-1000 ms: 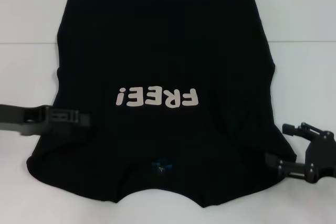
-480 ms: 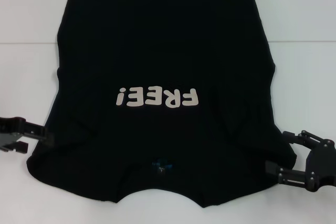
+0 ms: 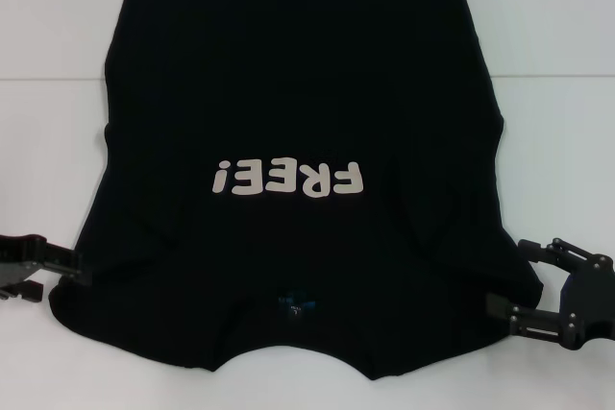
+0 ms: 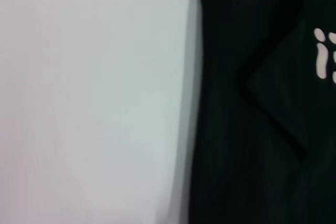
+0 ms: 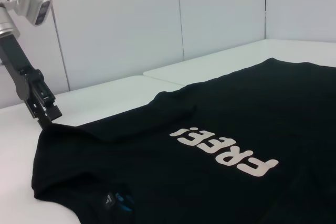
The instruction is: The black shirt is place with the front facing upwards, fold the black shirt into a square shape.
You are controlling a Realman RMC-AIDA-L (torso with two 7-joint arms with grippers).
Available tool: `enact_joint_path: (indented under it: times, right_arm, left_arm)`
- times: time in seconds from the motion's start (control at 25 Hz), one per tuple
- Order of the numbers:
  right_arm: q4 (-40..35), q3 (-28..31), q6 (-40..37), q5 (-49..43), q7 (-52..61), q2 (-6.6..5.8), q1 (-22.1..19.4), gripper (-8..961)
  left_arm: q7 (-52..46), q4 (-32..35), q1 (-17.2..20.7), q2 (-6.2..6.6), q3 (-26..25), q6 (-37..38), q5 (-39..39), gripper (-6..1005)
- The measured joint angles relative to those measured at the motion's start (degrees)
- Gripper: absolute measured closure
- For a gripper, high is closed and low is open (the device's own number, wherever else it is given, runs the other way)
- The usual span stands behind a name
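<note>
Surface: a white table (image 3: pixel 557 36), with a thin seam running across it on both sides of the shirt.
Lying on it: the black shirt (image 3: pixel 298 93), spread flat, front up, cream "FREE!" lettering (image 3: pixel 288 179) showing.
Shirt collar: at the near edge of the shirt.
Shirt hem: at the far edge.
Bare table: left, right and beyond the shirt.

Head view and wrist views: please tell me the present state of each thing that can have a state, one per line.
Large black short-sleeved cloth shirt: spread flat, front up, cream "FREE!" print showing, sleeves tucked in, not folded square.
Left hand: low at the shirt's left edge.
Right hand: open, at the shirt's right corner.
White table: carries the shirt.
</note>
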Motion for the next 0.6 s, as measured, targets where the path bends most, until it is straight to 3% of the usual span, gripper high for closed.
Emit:
enact_joint_path:
  times: [0.6]
  right_arm:
    - [0.67,0.0,0.29,-0.14,0.09,0.01,0.7,7]
  left_arm:
    - [-0.22,-3.3,-0.18,-0.24,0.09,-3.07,0.94,187]
